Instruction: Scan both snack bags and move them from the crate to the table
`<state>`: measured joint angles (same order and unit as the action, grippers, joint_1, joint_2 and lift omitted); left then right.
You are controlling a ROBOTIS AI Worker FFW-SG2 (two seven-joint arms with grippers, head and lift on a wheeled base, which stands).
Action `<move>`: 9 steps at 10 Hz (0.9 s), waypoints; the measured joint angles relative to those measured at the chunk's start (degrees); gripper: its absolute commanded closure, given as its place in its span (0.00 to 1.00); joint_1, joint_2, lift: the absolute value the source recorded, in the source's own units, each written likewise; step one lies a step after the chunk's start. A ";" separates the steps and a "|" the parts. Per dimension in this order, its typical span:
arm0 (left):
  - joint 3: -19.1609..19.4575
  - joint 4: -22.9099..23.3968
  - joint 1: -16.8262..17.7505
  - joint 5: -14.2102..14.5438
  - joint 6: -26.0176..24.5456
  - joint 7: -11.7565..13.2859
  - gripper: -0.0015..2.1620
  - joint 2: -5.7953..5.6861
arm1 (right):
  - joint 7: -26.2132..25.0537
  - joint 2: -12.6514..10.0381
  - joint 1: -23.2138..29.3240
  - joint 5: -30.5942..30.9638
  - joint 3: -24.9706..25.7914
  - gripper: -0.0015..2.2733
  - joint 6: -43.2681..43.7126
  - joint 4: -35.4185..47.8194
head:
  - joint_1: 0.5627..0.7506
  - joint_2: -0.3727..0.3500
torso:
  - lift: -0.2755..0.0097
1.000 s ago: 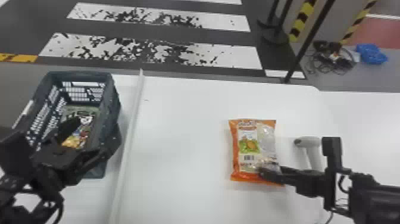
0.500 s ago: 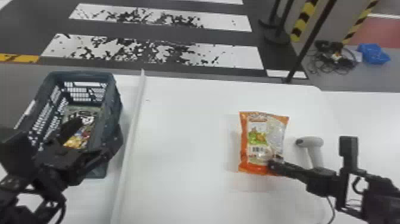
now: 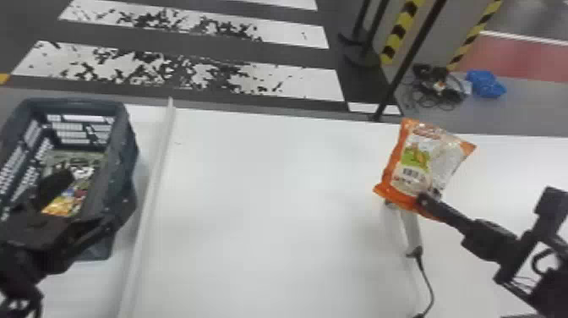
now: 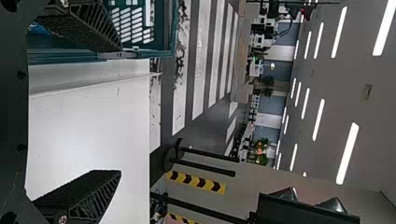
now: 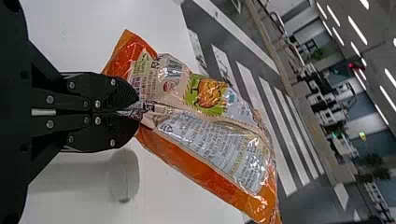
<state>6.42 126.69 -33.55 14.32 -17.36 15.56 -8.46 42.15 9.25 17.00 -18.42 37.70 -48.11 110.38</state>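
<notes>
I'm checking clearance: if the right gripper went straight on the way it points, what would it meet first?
Past the orange snack bag in the right gripper, the way looks free over the white table toward the striped floor, as far as the views show; its height is unclear.

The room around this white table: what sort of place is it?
Probably an indoor workshop or test hall: crosswalk stripes are on the floor, hazard-striped strips stand nearby, and long ceiling lights hang overhead.

The end effector (image 5: 135, 112) pinches an orange snack bag (image 5: 210, 135) above the white worktop (image 5: 84, 196), near a pale scanner (image 5: 123, 175).
</notes>
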 measured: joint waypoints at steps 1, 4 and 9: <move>0.01 0.04 -0.02 0.00 0.00 0.06 0.03 -0.04 | -4.50 0.24 -0.78 -1.75 3.09 0.99 0.00 -1.09 | 0.70 0.09 | 0.66; 0.00 0.13 -0.03 -0.01 -0.03 0.18 0.03 -0.06 | -16.53 3.03 -3.90 -4.90 7.08 0.99 6.11 -11.39 | 0.70 0.03 | 0.66; 0.47 0.87 -0.38 0.33 -0.18 0.26 0.03 -0.31 | -28.05 9.10 -10.42 -6.60 4.08 0.00 23.46 -35.25 | 0.70 0.03 | 0.66</move>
<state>6.89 127.56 -33.93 14.65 -17.54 15.82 -8.77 14.11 18.35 6.57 -25.02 41.78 -24.65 75.13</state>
